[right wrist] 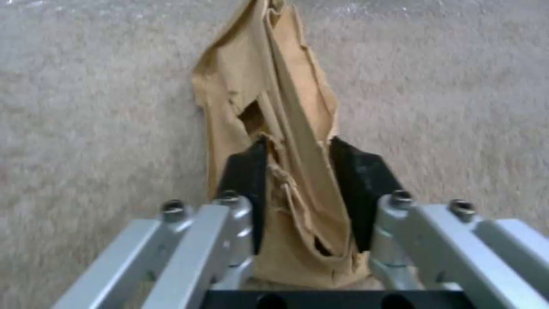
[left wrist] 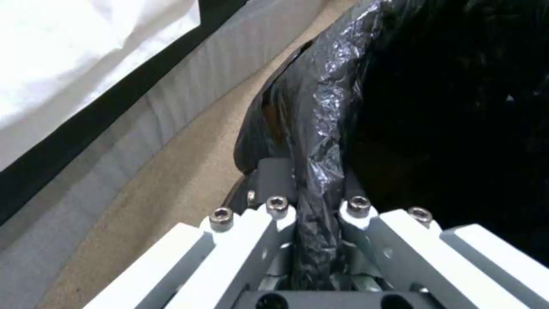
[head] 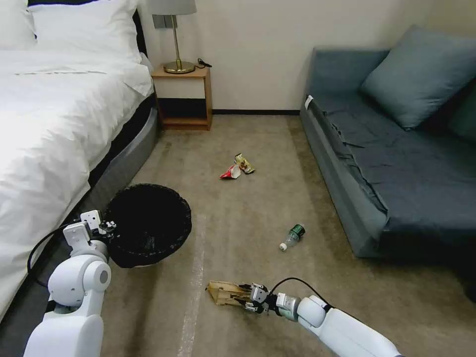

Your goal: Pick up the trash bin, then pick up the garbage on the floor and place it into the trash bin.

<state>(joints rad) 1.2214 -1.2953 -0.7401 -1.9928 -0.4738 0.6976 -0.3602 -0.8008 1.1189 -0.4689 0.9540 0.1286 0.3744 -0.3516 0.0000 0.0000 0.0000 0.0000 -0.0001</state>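
A beige carpet (head: 238, 233) covers the floor of a bedroom. A bed (head: 54, 114) with white linen runs along the left, a blue-grey sofa (head: 396, 173) with two cushions (head: 421, 74) stands on the right, and a wooden nightstand (head: 182, 96) carrying one brass lamp (head: 177, 39) sits against the far wall between them.

There is one trash bin (head: 148, 223), lined with a crinkled black bag, at the foot of the bed frame on the left. The left gripper (head: 106, 229) is at the bin's near-left rim; in the left wrist view its fingers (left wrist: 274, 180) are clamped on the bag-covered rim (left wrist: 320, 171), one finger outside and one inside.

Four pieces of garbage show. The crumpled brown paper bag (head: 225, 292) is on the carpet in the near centre, between the closing dark fingers (right wrist: 246, 171) of the right gripper (head: 248, 297); the right wrist view shows them on either side of the paper (right wrist: 286, 180). One clear plastic bottle (head: 292, 237) with a green label lies on the carpet near the sofa's front edge. Farther back, mid-floor, a red-and-white wrapper (head: 230, 172) and a yellow-brown snack wrapper (head: 244, 163) lie touching each other, well apart from the bin and from the bottle
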